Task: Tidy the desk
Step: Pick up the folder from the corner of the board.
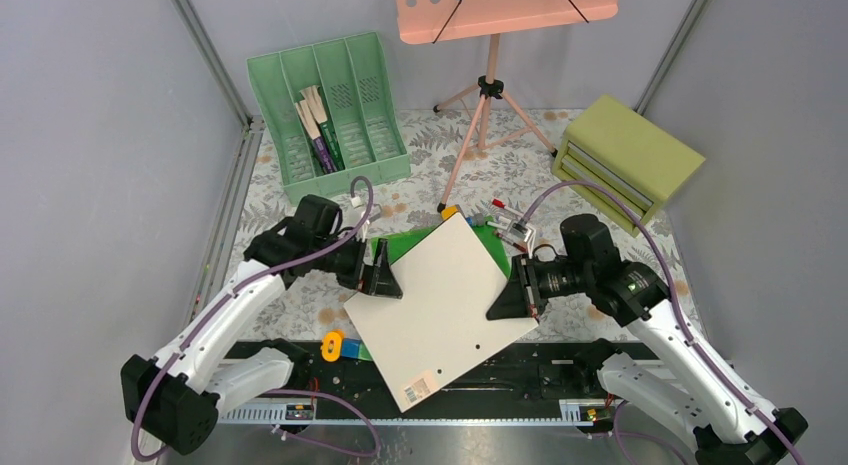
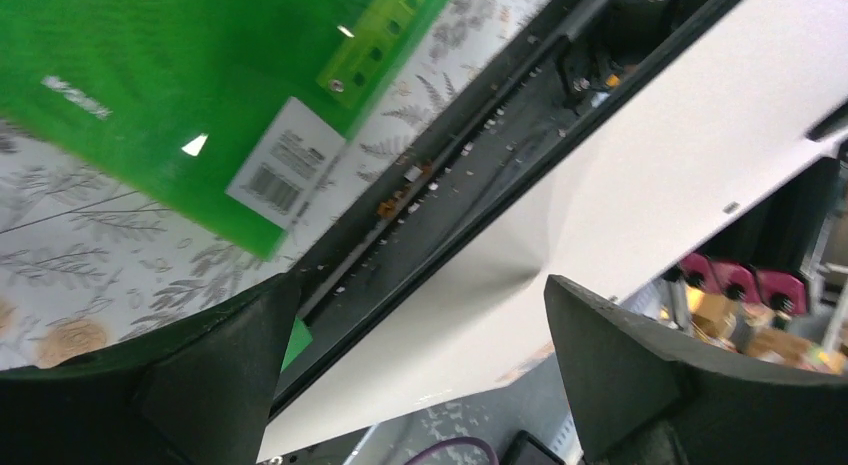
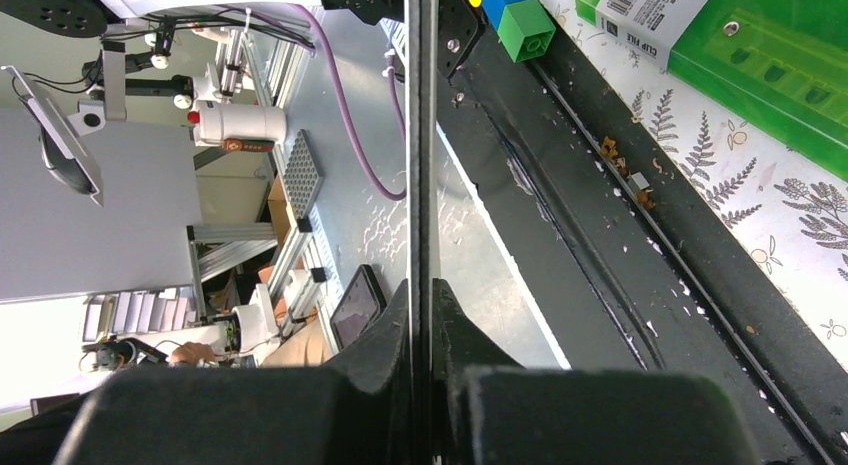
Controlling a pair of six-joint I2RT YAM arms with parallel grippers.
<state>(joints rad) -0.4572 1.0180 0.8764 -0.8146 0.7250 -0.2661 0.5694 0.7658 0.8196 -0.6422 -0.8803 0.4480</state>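
Note:
A thin white board (image 1: 440, 305) with a barcode label at its near corner hangs tilted over the desk (image 1: 420, 200) and the near black rail. My right gripper (image 1: 510, 300) is shut on its right edge; in the right wrist view the jaws (image 3: 422, 315) pinch the board edge-on (image 3: 422, 135). My left gripper (image 1: 385, 280) is open at the board's left corner. In the left wrist view its jaws (image 2: 420, 375) stand wide apart with the board (image 2: 650, 185) beyond them. A green clipboard (image 1: 400, 247) lies on the desk under the board, also in the left wrist view (image 2: 150, 75).
A green slotted file rack (image 1: 330, 110) with pens stands back left, and an olive drawer box (image 1: 625, 160) back right. A pink music stand (image 1: 490, 75) is at the back. A yellow ring (image 1: 333, 343) and coloured blocks (image 3: 525, 30) sit by the near rail. Small items (image 1: 505, 225) lie behind the board.

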